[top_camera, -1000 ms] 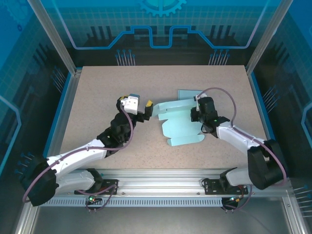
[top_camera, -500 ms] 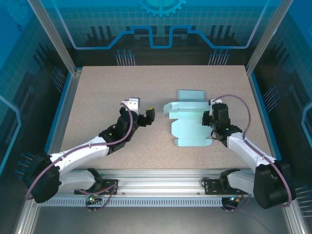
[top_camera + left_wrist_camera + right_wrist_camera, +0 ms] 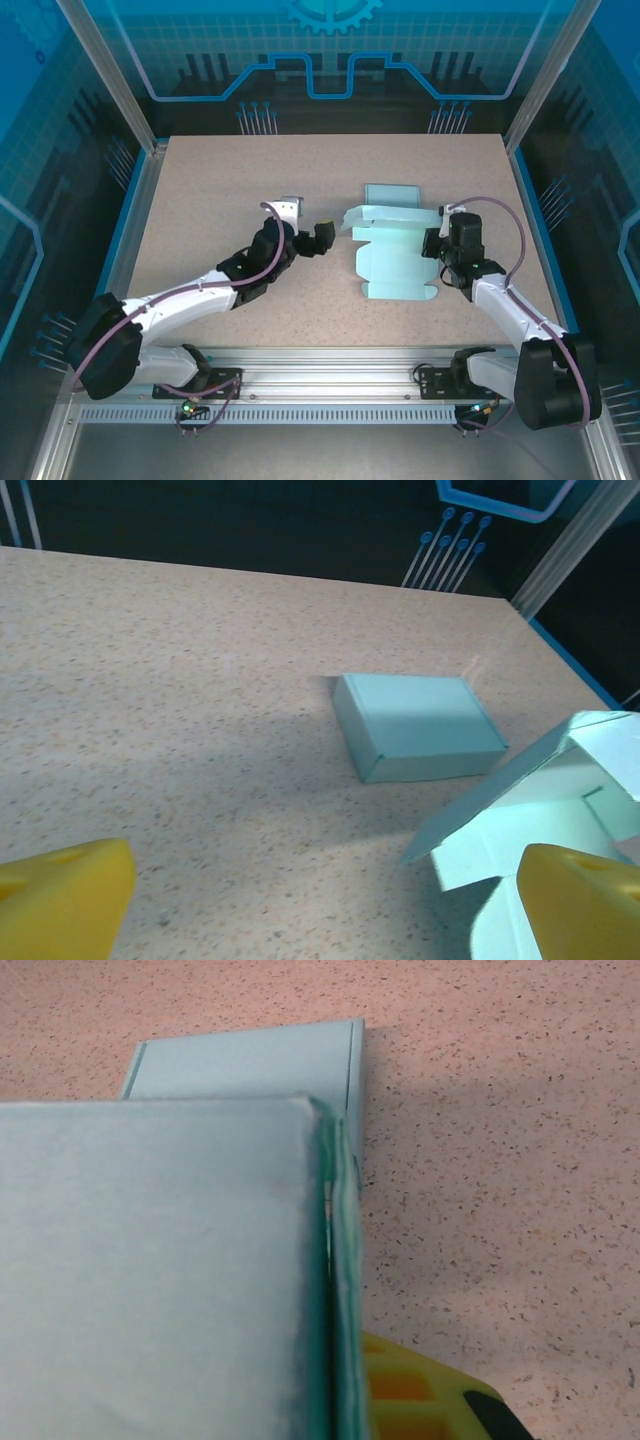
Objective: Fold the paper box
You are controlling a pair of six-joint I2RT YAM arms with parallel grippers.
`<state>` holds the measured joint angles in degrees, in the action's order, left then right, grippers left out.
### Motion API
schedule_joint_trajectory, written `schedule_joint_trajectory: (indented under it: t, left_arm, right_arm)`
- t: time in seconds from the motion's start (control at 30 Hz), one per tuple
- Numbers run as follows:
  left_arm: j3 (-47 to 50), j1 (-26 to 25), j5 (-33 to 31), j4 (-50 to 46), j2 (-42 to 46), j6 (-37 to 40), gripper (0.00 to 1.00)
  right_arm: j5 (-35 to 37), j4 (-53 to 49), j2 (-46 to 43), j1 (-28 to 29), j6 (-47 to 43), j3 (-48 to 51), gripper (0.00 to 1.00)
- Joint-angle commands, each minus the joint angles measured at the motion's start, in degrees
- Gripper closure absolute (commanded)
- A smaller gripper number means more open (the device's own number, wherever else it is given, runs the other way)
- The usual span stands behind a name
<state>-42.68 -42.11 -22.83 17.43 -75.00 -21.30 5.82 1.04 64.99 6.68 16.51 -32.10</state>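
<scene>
Early stage: paper box (image 3: 395,265) mostly flat, flaps half-raised; right gripper (image 3: 438,243) pinches its side wall, left gripper (image 3: 308,222) spread wide.

The box (image 3: 150,1280) is covering most of the right claw (image 3: 438,243), hiding whether it is gripping.

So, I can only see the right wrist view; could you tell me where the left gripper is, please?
Observer: The left gripper is right beside the sheet's left edge.
Operator: Thank you. Is it open?
Observer: Yes, the left wrist view shows its fingers wide apart with nothing between them.
Operator: And is the sheet lying flat on that side?
Observer: Not quite; the flap nearest that gripper looks raised off the table.
</scene>
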Motion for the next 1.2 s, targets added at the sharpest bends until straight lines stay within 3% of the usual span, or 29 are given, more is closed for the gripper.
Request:
schedule_joint_trajectory:
  t: [0.0, 0.37, 0.83, 1.17]
  left_arm:
    - [-2.95, 0.51, 5.45, 4.97, -1.81, -1.51, 0.01]
    - [-10.83, 0.36, 14.36, 7.06, -12.21, -1.73, 0.01]
    - [-14.83, 0.38, 14.63, 9.27, -21.63, -0.47, 0.01]
    - [-18.0, -0.27, 20.88, 17.9, -28.61, -1.91, 0.01]
  right_arm:
    - [-1.17, 0.09, -0.79, -0.6, 0.86, 0.21, 1.0]
    - [-1.52, 0.39, -1.03, -0.42, 0.53, 0.37, 1.0]
    - [-1.61, 0.63, -1.43, 0.16, -0.03, 0.54, 1.0]
    - [-1.51, 0.54, -1.58, 0.2, 0.01, 0.54, 1.0]
